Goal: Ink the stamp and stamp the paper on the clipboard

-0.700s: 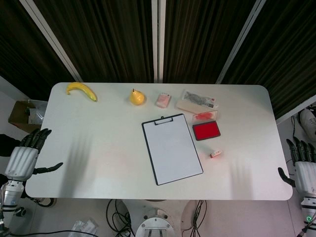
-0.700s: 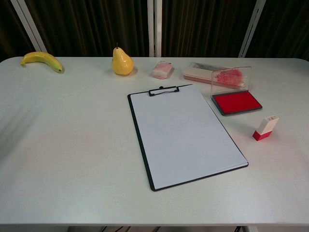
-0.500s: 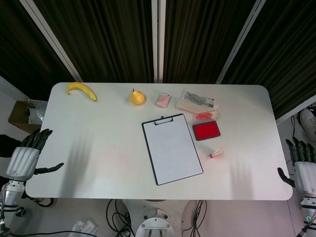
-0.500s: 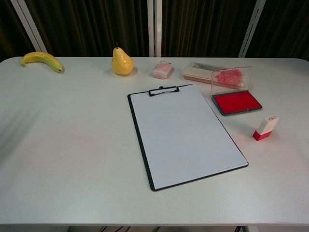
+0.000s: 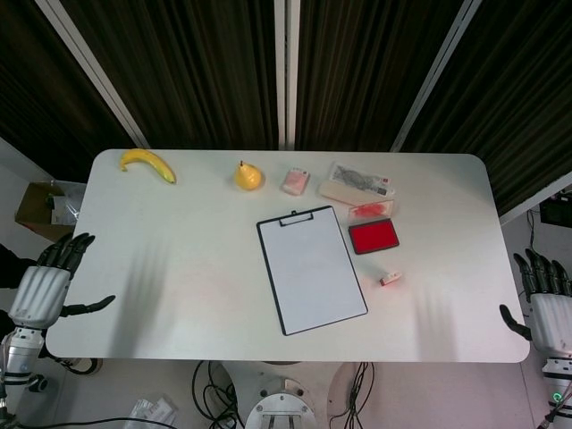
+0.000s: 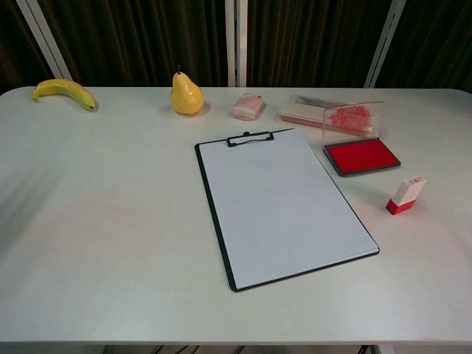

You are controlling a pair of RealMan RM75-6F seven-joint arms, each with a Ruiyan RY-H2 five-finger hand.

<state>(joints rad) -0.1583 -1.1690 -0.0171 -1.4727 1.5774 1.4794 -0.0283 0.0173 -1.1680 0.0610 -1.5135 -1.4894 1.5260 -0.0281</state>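
A black clipboard with blank white paper (image 5: 311,268) (image 6: 282,203) lies mid-table. To its right sits an open red ink pad (image 5: 374,236) (image 6: 362,156) with its clear lid raised. A small white and red stamp (image 5: 391,279) (image 6: 405,195) stands on the table below the pad. My left hand (image 5: 46,283) hangs off the table's left edge, fingers spread, holding nothing. My right hand (image 5: 543,299) hovers beyond the right edge, fingers apart and empty. Neither hand shows in the chest view.
Along the far side of the white table (image 5: 179,259) lie a banana (image 5: 148,164), a yellow pear (image 5: 248,175), a pink wrapped block (image 5: 296,181) and a flat packet (image 5: 357,184). A cardboard box (image 5: 46,207) sits on the floor at left.
My right hand has barely moved at the table's right edge. The left hand and all objects stay where they were.
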